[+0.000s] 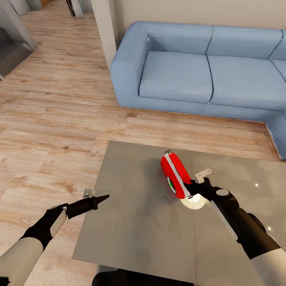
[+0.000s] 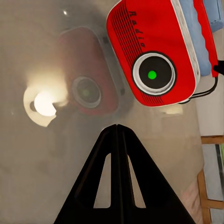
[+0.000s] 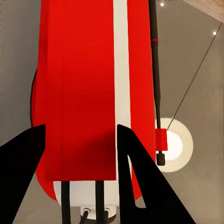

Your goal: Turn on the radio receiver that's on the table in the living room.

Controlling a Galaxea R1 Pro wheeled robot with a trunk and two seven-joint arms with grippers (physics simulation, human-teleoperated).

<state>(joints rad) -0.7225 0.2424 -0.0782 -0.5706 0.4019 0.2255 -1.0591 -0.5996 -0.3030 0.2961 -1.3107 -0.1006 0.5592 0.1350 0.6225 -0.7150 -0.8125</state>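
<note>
apparently the task is almost finished, maybe already finished. the radio (image 1: 175,176) is lifted above the counter (image 1: 135,222), held by the right gripper (image 1: 193,186), and in the left wrist view a green light glows in the middle of its round dial (image 2: 152,73). i judge that this light means the radio is on, but the pictures cannot prove it. what is left, if anything, is to check this and to put the radio back down.

the radio is bright red with a white band around its edge, and the word "radio" is written on its face. its reflection shows in the glossy grey top under it. in the right wrist view a thin dark antenna (image 3: 154,70) runs along one side.

the right fingers (image 3: 133,172) are partly open with the radio's handle between them, so they seem to grip it. the left gripper (image 1: 99,199) hangs over the counter's left edge, its fingers pressed together on nothing. behind the counter stands a blue sofa (image 1: 198,71) on the wood floor (image 1: 47,119).
</note>
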